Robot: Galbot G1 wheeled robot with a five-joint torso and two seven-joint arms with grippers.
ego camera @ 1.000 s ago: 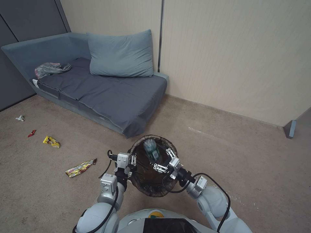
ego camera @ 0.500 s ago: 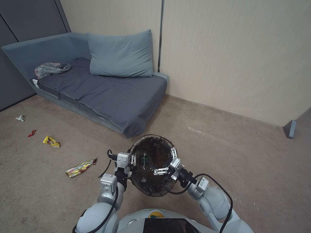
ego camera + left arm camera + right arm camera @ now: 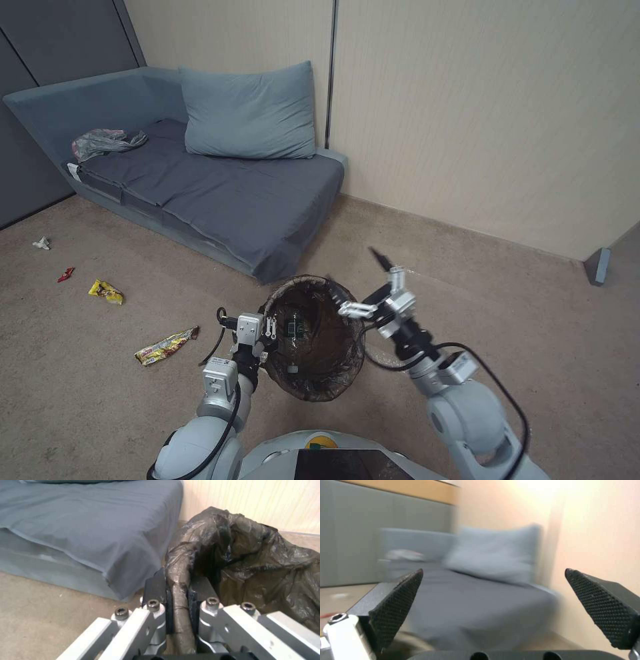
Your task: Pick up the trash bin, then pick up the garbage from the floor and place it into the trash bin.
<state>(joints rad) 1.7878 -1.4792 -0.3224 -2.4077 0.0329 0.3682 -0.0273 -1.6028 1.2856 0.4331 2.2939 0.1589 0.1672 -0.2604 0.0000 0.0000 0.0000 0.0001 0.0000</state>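
trash bin: we see the trash bin (image 3: 313, 340) held just in front of our torso in the head view, above the carpet (image 3: 507, 320), its dark bag folded over the rim and a bottle lying inside among the folds.
left gripper: our left gripper (image 3: 267, 331) sits at the bin's left rim; the left wrist view shows what the head view cannot, both fingers (image 3: 156, 587) pinched tight on the bag-covered rim (image 3: 180, 590), one outside and one inside.
right gripper: our right gripper (image 3: 363, 283) is raised beside the bin's right rim, apart from it, its fingers spread wide with nothing between them; the right wrist view confirms the wide gap between the black pads (image 3: 398, 600) and looks toward the sofa.
garbage: in the head view a yellow snack wrapper (image 3: 167, 345) lies on the carpet left of the bin, a smaller yellow wrapper (image 3: 106, 291) farther left, then a red scrap (image 3: 65, 274) and a white scrap (image 3: 42, 244) near the dark wall panels.
sofa: the grey-blue sofa (image 3: 220, 193) stands beyond the bin with a pillow (image 3: 250, 113) against the wall and a thin grey bag (image 3: 103, 142) at its far end; the left wrist view shows the sofa's draped sheet (image 3: 86, 525) just beside the bin.
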